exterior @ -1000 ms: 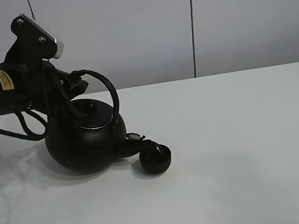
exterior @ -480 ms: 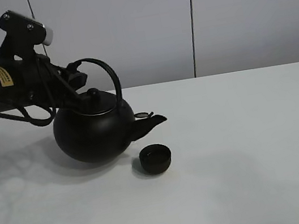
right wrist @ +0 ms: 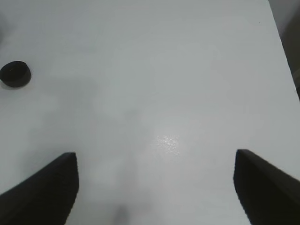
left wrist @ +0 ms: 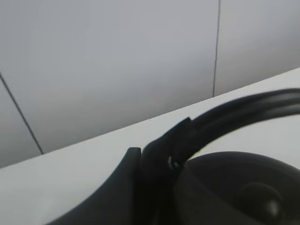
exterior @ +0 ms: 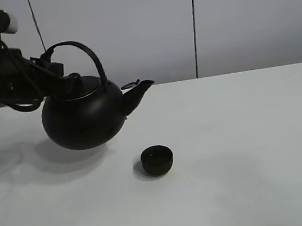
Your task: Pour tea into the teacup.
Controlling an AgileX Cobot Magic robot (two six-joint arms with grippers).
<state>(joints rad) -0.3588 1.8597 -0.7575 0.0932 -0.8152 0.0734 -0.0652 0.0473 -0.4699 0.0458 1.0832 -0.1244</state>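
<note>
A big round black kettle point(exterior: 83, 123) hangs level in the air at the left, its spout point(exterior: 137, 91) pointing right. My left gripper point(exterior: 50, 66) is shut on its arched handle point(exterior: 85, 51). The left wrist view shows that handle point(left wrist: 243, 107) and the kettle's lid point(left wrist: 243, 192) close up. The teacup point(exterior: 157, 159), tiny and matte black, stands on the white table point(exterior: 247, 131) below and to the right of the spout, apart from the kettle. My right gripper point(right wrist: 154, 157) is open over bare table, with the teacup point(right wrist: 15, 74) far off to its side.
Grey wall panels point(exterior: 142, 27) stand behind the table's far edge. The kettle's shadow point(exterior: 65, 156) lies on the table under it. In the right wrist view the table's edge point(right wrist: 283, 51) runs along one side.
The kettle has tipped back from pouring to level and risen up and to the left, so its spout has left the teacup. The teacup has stayed put.
</note>
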